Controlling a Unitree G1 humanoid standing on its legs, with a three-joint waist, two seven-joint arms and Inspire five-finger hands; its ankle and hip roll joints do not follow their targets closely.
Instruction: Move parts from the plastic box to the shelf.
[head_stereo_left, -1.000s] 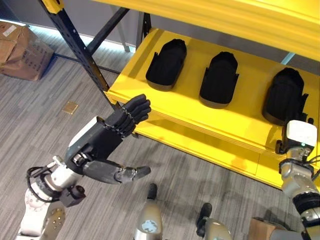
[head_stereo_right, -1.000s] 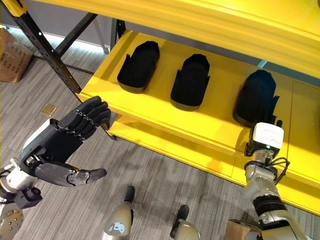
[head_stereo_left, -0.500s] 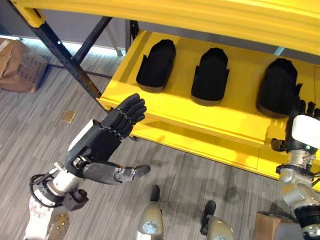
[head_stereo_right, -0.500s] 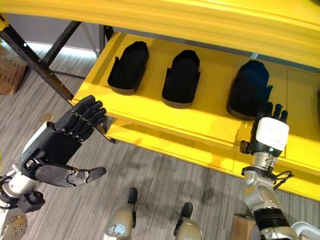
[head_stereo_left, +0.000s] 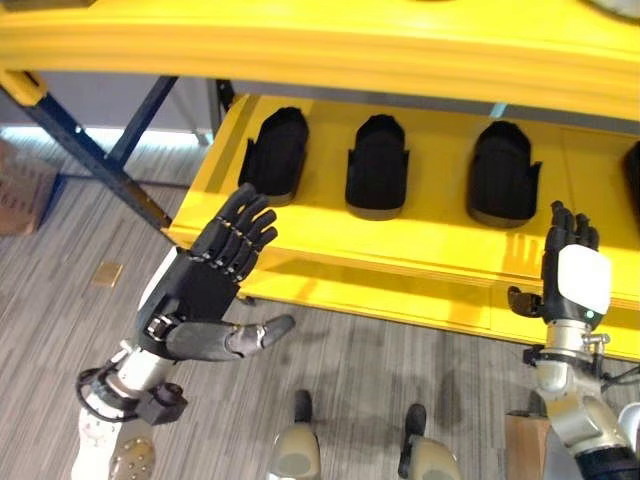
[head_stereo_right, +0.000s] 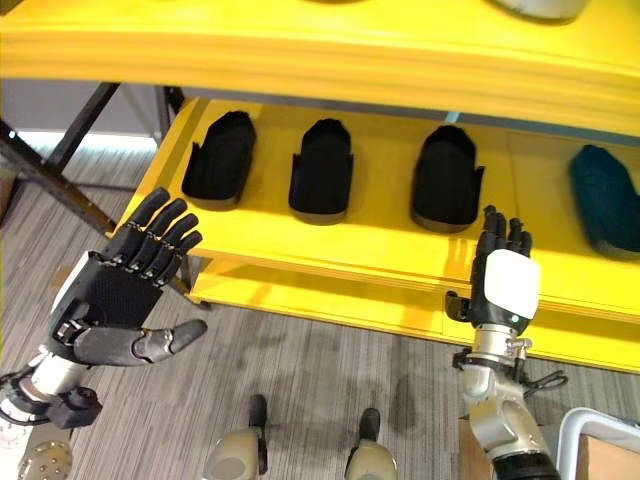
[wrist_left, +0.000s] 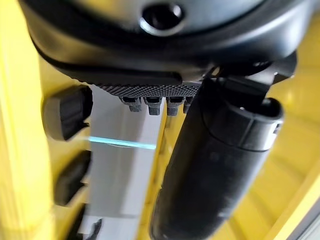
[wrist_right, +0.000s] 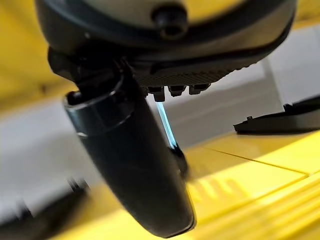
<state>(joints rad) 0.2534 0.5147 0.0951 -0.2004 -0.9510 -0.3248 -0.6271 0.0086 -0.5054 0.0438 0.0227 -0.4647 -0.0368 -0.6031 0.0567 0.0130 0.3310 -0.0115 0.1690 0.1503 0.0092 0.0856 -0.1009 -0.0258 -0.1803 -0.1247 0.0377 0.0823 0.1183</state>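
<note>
Three black moulded parts (head_stereo_left: 275, 155) (head_stereo_left: 377, 165) (head_stereo_left: 503, 172) lie in a row on the yellow shelf (head_stereo_left: 400, 245). A fourth, dark teal part (head_stereo_right: 605, 200) lies further right. My right hand (head_stereo_right: 500, 285) stands in front of the shelf's front edge, below the third part, open with straight fingers and holding nothing. My left hand (head_stereo_left: 210, 290) hovers over the floor to the left of the shelf, open and holding nothing, thumb spread. The right wrist view catches one part (wrist_right: 280, 120) past the thumb.
A yellow upper shelf beam (head_stereo_left: 320, 50) overhangs the row of parts. A dark diagonal brace (head_stereo_left: 90, 150) runs down at the left. A cardboard box (head_stereo_left: 20, 185) sits on the floor far left. A pale container rim (head_stereo_right: 580, 430) shows at the lower right.
The camera has moved, shifting the whole picture. My right hand has risen at the shelf's front edge. The left hand keeps its pose.
</note>
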